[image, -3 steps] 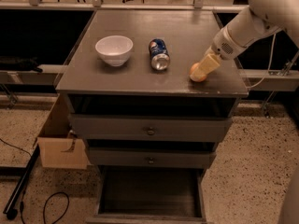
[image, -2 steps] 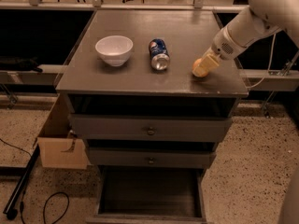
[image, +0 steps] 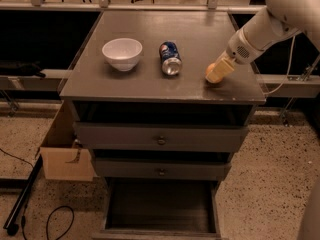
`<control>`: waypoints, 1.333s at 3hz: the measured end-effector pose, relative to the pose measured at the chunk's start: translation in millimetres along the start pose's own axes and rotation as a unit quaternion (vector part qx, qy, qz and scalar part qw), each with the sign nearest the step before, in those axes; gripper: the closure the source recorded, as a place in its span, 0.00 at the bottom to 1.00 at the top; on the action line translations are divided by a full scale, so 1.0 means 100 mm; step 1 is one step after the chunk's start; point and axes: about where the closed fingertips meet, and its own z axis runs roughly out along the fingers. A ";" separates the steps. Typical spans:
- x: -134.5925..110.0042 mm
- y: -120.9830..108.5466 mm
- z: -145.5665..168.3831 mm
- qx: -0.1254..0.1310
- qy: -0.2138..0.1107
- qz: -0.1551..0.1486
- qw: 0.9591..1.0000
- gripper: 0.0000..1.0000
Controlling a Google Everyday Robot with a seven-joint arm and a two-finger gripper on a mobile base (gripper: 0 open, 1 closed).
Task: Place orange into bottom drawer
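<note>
End effector (image: 219, 73) sits right on the orange (image: 210, 72) at the right of the surface (image: 150, 81), can't tell if it's clamped. Lower centre, the bottom drawer (image: 160, 232) is already open; lift and drop-off left to do, I'd say.

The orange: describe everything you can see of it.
Only a sliver of the orange shows: a rounded, bright-orange edge peeking out to the left of the cream-coloured gripper, which covers the rest. It appears to rest on the grey cabinet top near the right front corner, to the right of the blue soda can and apart from it. Its stem end is hidden. The bottom drawer stands pulled out below, without the orange in it.
</note>
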 end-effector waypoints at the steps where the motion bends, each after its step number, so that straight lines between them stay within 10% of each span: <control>1: 0.00 0.00 0.00 0.000 0.000 0.000 1.000 1.00; 4: -0.04 0.56 -0.72 0.018 -0.024 -0.087 0.996 1.00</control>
